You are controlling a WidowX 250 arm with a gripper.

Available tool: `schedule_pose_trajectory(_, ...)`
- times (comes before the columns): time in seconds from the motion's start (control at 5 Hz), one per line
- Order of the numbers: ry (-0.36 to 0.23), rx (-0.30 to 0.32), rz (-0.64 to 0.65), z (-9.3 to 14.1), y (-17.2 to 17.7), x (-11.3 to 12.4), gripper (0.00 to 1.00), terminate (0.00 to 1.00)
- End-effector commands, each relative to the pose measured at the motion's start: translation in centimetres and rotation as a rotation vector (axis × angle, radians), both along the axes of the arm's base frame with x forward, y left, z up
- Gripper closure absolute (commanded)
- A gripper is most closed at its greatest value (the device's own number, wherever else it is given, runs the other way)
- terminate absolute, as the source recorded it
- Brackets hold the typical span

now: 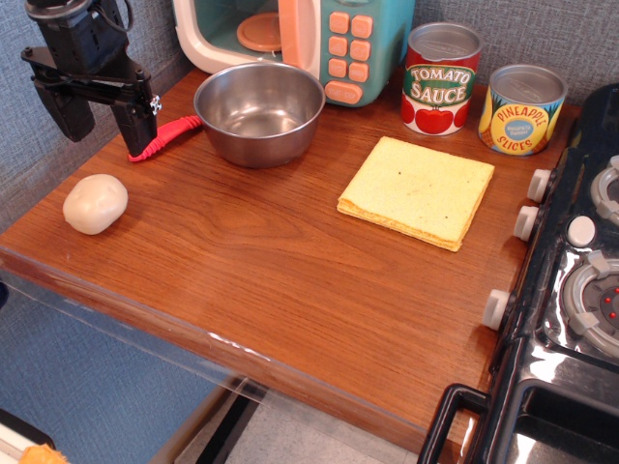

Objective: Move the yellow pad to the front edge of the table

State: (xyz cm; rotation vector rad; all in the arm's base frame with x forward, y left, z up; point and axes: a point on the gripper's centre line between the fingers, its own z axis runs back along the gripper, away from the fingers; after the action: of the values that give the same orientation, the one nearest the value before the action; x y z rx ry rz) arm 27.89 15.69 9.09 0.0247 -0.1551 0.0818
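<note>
observation.image: 1 yellow pad (418, 190), 2 cans (441, 77), 1 bowl (259, 112)

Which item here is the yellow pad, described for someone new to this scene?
Start at the black toy stove on the right. Just left of its knobs, the yellow pad lies on the table, below the two cans. It is the only flat, square thing.

Grey-blue textured wall (580, 34) behind, blue panel (87, 387) below front, pale floor (309, 440) underneath
</note>
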Motion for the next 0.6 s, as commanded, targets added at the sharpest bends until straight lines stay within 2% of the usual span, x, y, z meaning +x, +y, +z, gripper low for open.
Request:
schedule_pose_trajectory(0.0,0.0,0.0,0.0,0.0,0.0,0.0,0.0,0.0)
schedule_pose_trajectory(0.4,-0.013,-0.057,-0.112,-0.8,-5.3,1.7,0.0,0.0)
